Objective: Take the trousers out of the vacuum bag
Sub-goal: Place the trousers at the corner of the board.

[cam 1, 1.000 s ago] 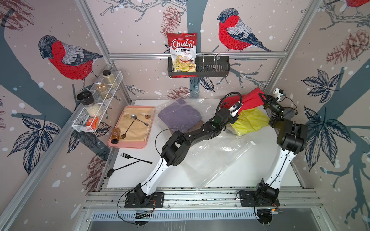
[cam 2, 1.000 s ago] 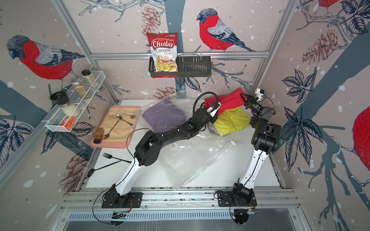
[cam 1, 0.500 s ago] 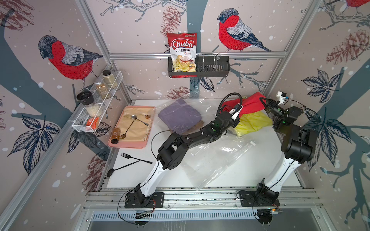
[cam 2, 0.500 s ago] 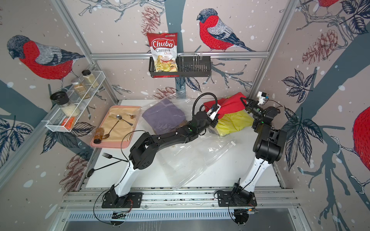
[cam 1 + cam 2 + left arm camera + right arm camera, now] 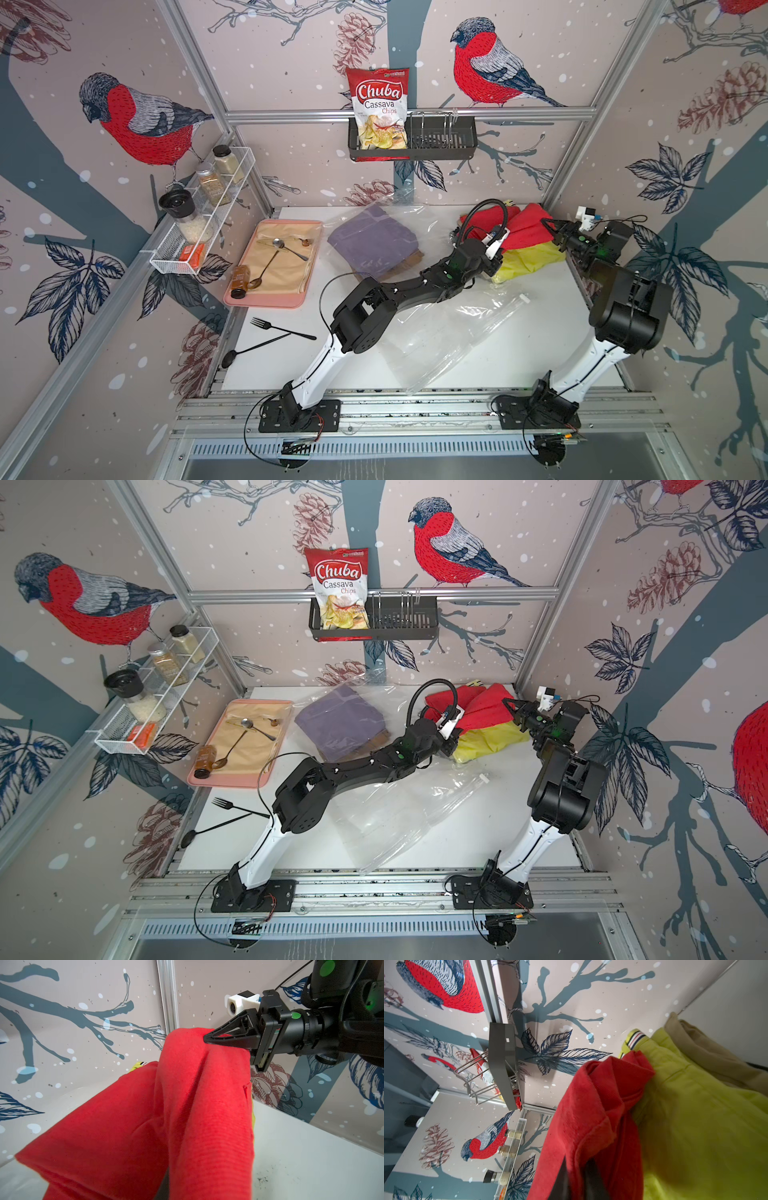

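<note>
- The right end effector (image 5: 205, 1040) is closed on a raised fold of the red trousers (image 5: 197, 1115). This holds the cloth up over the yellow trousers (image 5: 528, 259) at the far right corner of the worktop (image 5: 540, 345).
- The left end effector (image 5: 498, 255) is buried in the red cloth, so its jaw state cannot be determined.
- The purple trousers (image 5: 374, 241) appear to lie inside the vacuum bag (image 5: 449, 332) and are probably next for extraction.

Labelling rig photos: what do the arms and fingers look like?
Left arm and right arm: white lower link, black upper links, green dots, black base plates. Fingers black, tapered, triangular. White camera block on each wrist; black cable loops over the left.
</note>
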`<state>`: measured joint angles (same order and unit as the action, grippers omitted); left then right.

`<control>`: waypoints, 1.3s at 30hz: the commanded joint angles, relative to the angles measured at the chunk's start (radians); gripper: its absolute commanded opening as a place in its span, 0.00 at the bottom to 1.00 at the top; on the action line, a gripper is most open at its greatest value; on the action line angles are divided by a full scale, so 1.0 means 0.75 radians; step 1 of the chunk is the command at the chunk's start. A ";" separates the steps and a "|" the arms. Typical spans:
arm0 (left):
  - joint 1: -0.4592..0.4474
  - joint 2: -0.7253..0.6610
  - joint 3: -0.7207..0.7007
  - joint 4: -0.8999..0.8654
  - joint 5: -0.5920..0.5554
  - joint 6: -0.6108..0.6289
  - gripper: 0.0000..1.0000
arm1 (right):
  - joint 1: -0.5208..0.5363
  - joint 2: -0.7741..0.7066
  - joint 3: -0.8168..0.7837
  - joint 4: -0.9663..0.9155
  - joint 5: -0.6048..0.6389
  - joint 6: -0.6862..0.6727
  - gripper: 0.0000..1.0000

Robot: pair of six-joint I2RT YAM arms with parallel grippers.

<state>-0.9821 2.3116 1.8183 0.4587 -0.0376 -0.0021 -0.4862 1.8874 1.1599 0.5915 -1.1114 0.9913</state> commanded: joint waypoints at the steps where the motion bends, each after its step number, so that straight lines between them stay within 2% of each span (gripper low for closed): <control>1: -0.009 -0.010 -0.017 0.094 0.095 -0.115 0.08 | -0.035 -0.007 0.066 -0.179 0.306 -0.132 0.21; 4: -0.011 -0.019 -0.051 0.100 0.135 -0.159 0.27 | -0.035 0.000 0.161 -0.329 0.347 -0.222 0.39; 5: -0.011 -0.027 -0.062 0.100 0.145 -0.171 0.34 | -0.033 -0.001 0.184 -0.363 0.359 -0.241 0.43; 8: -0.011 -0.053 -0.095 0.100 0.197 -0.210 0.68 | -0.030 -0.021 0.201 -0.406 0.396 -0.262 0.49; 10: -0.017 -0.065 -0.110 0.092 0.212 -0.229 0.82 | -0.020 -0.047 0.190 -0.425 0.417 -0.273 0.50; 13: -0.022 -0.070 -0.135 0.080 0.227 -0.249 0.97 | 0.013 -0.104 0.152 -0.475 0.453 -0.315 0.58; 16: -0.022 -0.101 -0.198 0.072 0.238 -0.269 0.97 | 0.043 -0.185 0.059 -0.488 0.502 -0.352 0.69; 20: -0.021 -0.195 -0.326 0.064 0.215 -0.263 0.98 | 0.032 -0.292 -0.075 -0.494 0.532 -0.388 0.76; 25: -0.010 -0.275 -0.419 0.013 0.228 -0.262 0.98 | 0.037 -0.446 -0.210 -0.550 0.594 -0.432 0.77; 28: 0.025 -0.307 -0.469 0.019 0.272 -0.327 0.97 | 0.033 -0.514 -0.271 -0.626 0.594 -0.446 0.77; 32: 0.112 -0.365 -0.528 0.057 0.333 -0.445 0.97 | 0.038 -0.624 -0.424 -0.610 0.587 -0.434 0.77; 36: 0.221 -0.376 -0.510 0.083 0.446 -0.556 0.98 | 0.043 -0.674 -0.493 -0.645 0.548 -0.450 0.77; 39: 0.271 -0.369 -0.462 0.076 0.468 -0.577 0.98 | 0.048 -0.722 -0.567 -0.630 0.518 -0.438 0.76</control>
<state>-0.7982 2.0411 1.4456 0.4694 0.2573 -0.3820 -0.4541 1.3697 0.7628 0.1184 -0.6918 0.6765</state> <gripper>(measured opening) 0.978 0.769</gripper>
